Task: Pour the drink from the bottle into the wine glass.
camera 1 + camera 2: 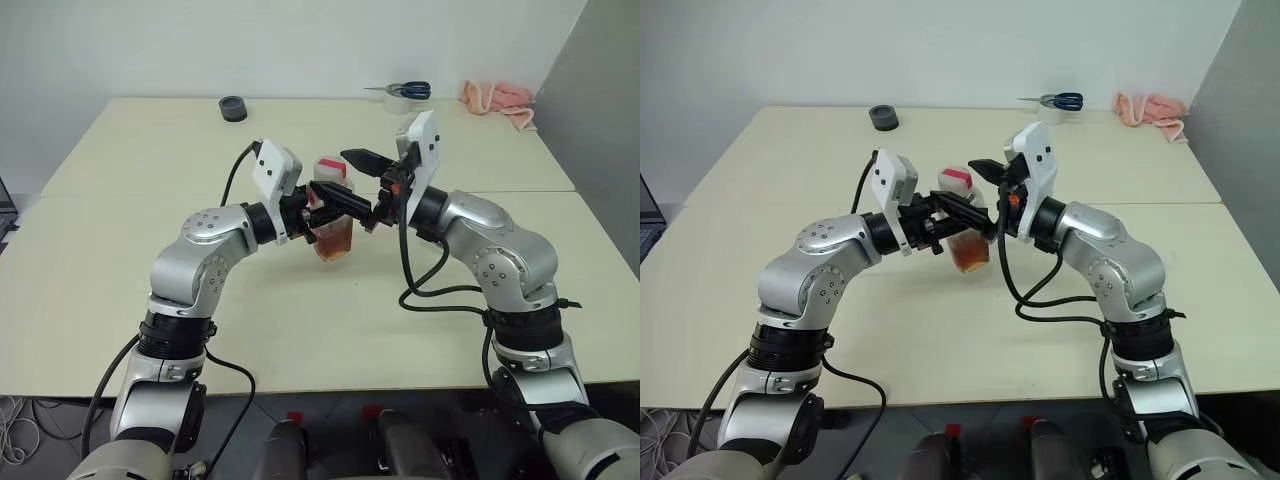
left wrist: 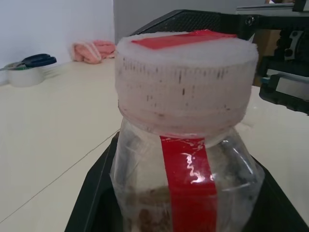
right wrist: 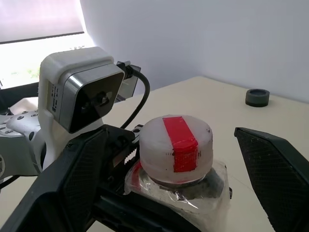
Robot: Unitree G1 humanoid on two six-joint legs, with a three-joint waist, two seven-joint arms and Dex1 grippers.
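My left gripper (image 1: pixel 338 207) is shut on the bottle (image 1: pixel 334 232), a small clear one held upright over the middle of the table. The reddish-brown drink (image 1: pixel 970 256) fills its lower part. Its white cap with a red strip (image 3: pixel 176 145) is screwed on. My right gripper (image 3: pixel 176 166) stands open, one black finger (image 3: pixel 72 183) on each side of the cap without touching it. In the left wrist view the bottle (image 2: pixel 188 164) stands close between my left fingers (image 2: pixel 91 203). The wine glass is out of view.
At the table's far edge lie a black tape roll (image 1: pixel 233 108), scissors on a white roll (image 1: pixel 405 92) and a pink cloth (image 1: pixel 497 97). A seam (image 1: pixel 520 192) runs across the cream table behind my arms.
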